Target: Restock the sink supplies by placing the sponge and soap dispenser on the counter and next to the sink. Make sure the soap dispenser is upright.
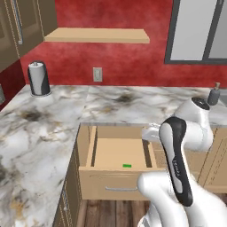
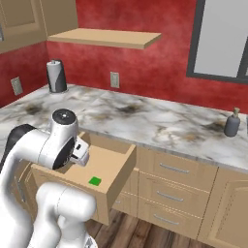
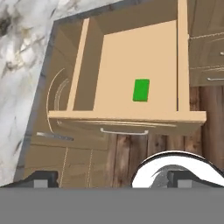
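Open drawer (image 3: 131, 65) — sponge (image 3: 141, 90) beyond end effector (image 3: 111, 180)

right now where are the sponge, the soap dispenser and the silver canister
sponge (image 3: 141, 90), hand view, middle of its green top.
soap dispenser (image 2: 232, 124), right base view, its dark rounded body.
silver canister (image 1: 39, 79), left base view, middle of its cylindrical side.

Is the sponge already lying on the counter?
No, the sponge lies on the floor of the open drawer, below the counter.

no readable text, labels, brands or numbers on anything in these views
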Robot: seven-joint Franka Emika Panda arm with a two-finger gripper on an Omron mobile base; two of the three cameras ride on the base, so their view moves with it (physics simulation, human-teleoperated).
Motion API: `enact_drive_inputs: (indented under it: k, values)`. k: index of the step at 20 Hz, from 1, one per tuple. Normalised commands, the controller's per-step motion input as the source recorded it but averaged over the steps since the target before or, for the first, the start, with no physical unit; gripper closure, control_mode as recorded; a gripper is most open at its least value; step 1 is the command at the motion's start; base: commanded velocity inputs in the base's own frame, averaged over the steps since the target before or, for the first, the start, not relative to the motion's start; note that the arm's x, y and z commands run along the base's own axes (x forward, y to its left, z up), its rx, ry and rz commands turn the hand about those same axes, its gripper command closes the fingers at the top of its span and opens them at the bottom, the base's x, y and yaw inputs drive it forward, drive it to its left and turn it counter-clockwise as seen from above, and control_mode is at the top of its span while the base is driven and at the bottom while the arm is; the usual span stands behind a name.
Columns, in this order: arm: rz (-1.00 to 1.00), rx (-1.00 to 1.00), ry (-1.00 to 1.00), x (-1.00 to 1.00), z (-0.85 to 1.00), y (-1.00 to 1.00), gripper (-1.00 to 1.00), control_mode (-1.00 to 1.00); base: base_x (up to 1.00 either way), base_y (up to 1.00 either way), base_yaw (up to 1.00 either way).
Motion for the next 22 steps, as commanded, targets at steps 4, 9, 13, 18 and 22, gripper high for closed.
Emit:
enact_drive_inputs:
  k: [4,9,13,18,22]
  values:
    - [0.00,-0.21,0.32,0.60,-0.98,0.00,-1.00,-1.00,0.00,0.00,0.00]
    - [0.00,-0.15,0.34,0.54,-0.86,0.00,-1.00,-1.00,0.00,0.00,0.00]
    - [0.00,-0.02,0.19,0.57,-0.59,0.00,-1.00,-1.00,0.00,0.00,0.00]
    - [0.00,0.00,0.03,0.54,-0.26,0.00,-1.00,-1.00,0.00,0.00,0.00]
    - [0.00,0.00,0.05,0.39,-0.25,-0.01,-1.00,-1.00,0.00,0.00,0.00]
